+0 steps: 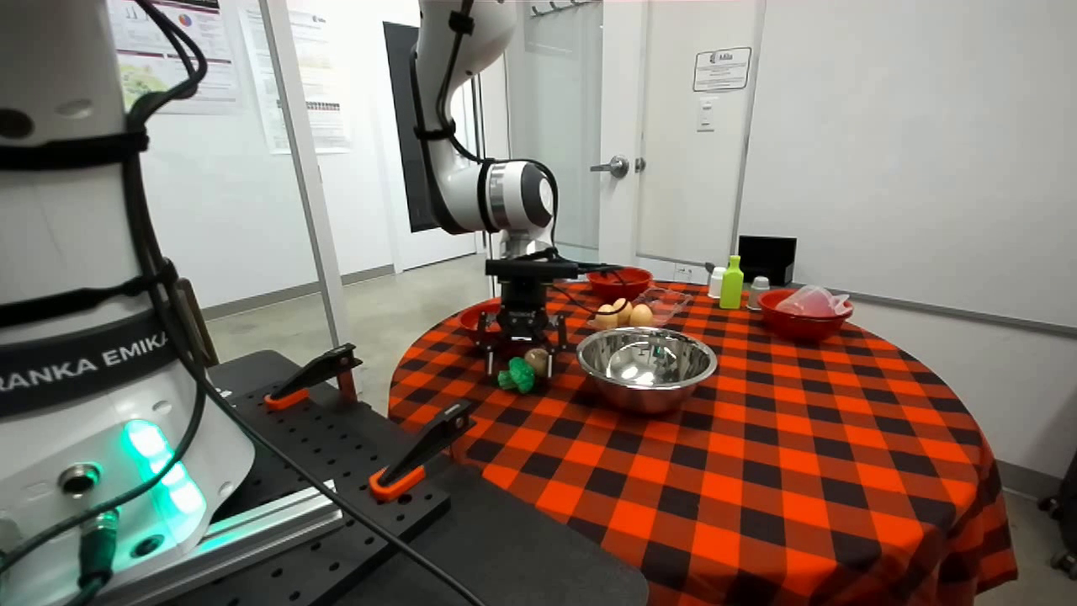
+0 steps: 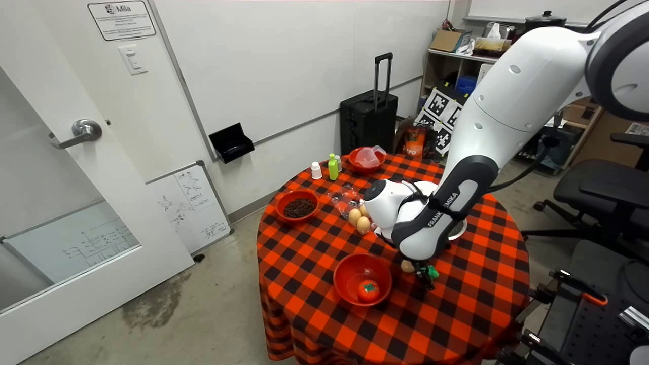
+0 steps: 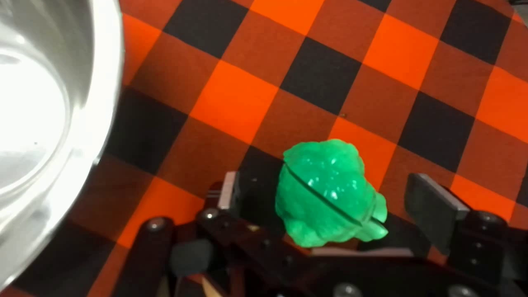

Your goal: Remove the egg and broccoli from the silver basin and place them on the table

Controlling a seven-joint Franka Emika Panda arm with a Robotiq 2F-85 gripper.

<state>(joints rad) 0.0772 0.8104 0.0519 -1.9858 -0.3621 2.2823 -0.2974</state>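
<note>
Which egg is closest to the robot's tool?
The lone egg beside the green broccoli. The other eggs are farther off, bunched together by the clear plastic carton.

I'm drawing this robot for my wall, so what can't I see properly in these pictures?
Wrist view: part of the silver basin, cut off by the left edge.
Exterior view: most of the silver basin, hidden behind the robot's arm.
Exterior view: part of the egg, behind the broccoli.
Both exterior views: the sign, whose smaller words are too tiny to read.
</note>
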